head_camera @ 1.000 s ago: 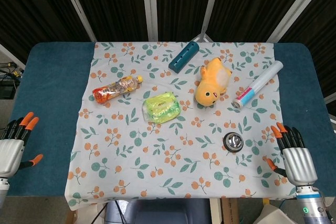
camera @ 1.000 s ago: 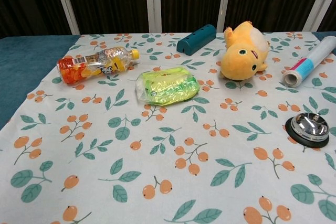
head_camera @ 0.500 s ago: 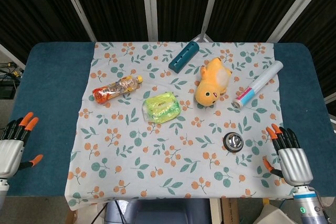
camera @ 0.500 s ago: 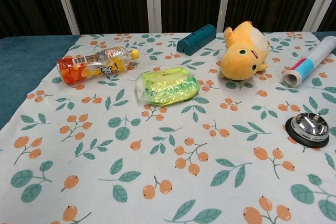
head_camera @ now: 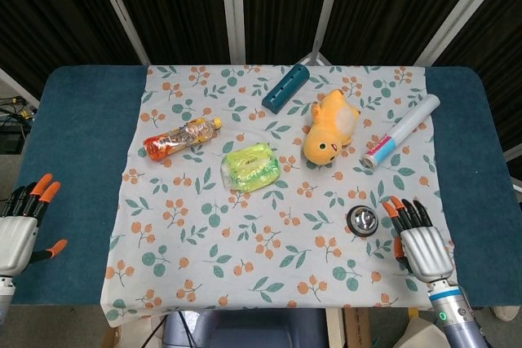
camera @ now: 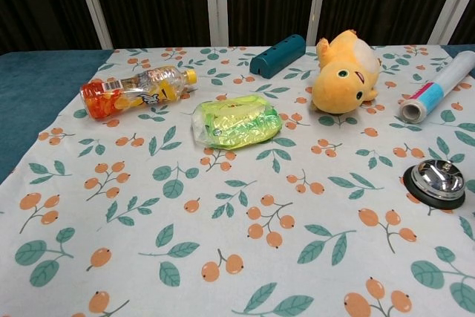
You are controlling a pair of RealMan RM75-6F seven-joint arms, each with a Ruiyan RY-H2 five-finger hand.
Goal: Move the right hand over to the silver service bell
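The silver service bell [head_camera: 362, 219] on its black base sits on the floral cloth at the front right; the chest view has the bell [camera: 436, 180] at its right edge. My right hand [head_camera: 421, 240] hovers just right of the bell, palm down, fingers spread and holding nothing. My left hand [head_camera: 21, 228] stays at the front left over the blue table, fingers apart and empty. Neither hand appears in the chest view.
On the cloth [head_camera: 245, 275] lie an orange plush toy [head_camera: 329, 127], a white tube [head_camera: 400, 130], a teal case [head_camera: 285, 87], a green packet [head_camera: 251, 165] and a small bottle [head_camera: 181, 138]. The blue table [head_camera: 77, 136] borders the cloth.
My right hand has slid left from the table's right edge to just beside the bell. The left hand and all objects stayed put.
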